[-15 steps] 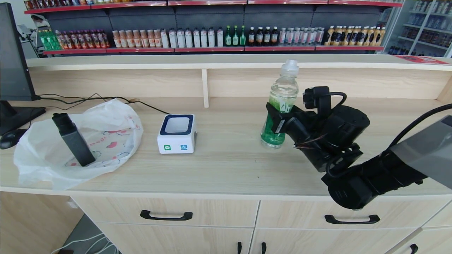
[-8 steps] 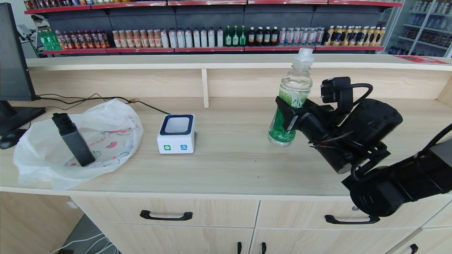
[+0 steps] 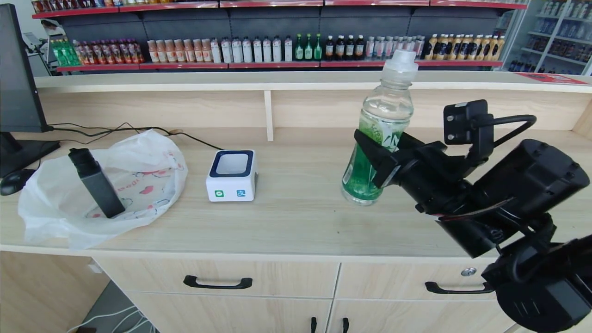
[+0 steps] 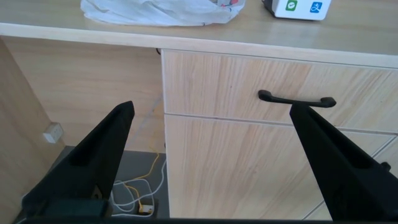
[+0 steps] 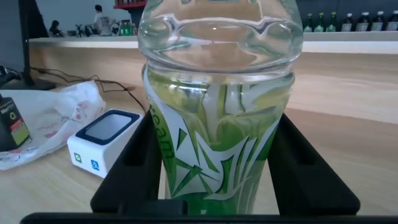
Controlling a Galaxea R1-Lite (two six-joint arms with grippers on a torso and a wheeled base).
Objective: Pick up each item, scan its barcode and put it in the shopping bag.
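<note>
Left wrist view gives me my left gripper (image 4: pixel 208 118) hanging low in front of the pale wooden drawer front (image 4: pixel 217 81), fingers spread wide and holding nothing. On the light wooden counter (image 3: pixel 296 222), farthest left, lies the crumpled white plastic shopping bag (image 3: pixel 51 208) with a dark grey rectangular container (image 3: pixel 96 182) standing tilted inside it. Just beside the bag sits the white cube scanner with a dark blue rim (image 3: pixel 231 175). Well right of that, my right gripper (image 3: pixel 377 155) is clamped around the middle of the clear plastic bottle with a green label (image 3: pixel 386 108), which leans slightly; I cannot tell whether its base clears the counter.
</note>
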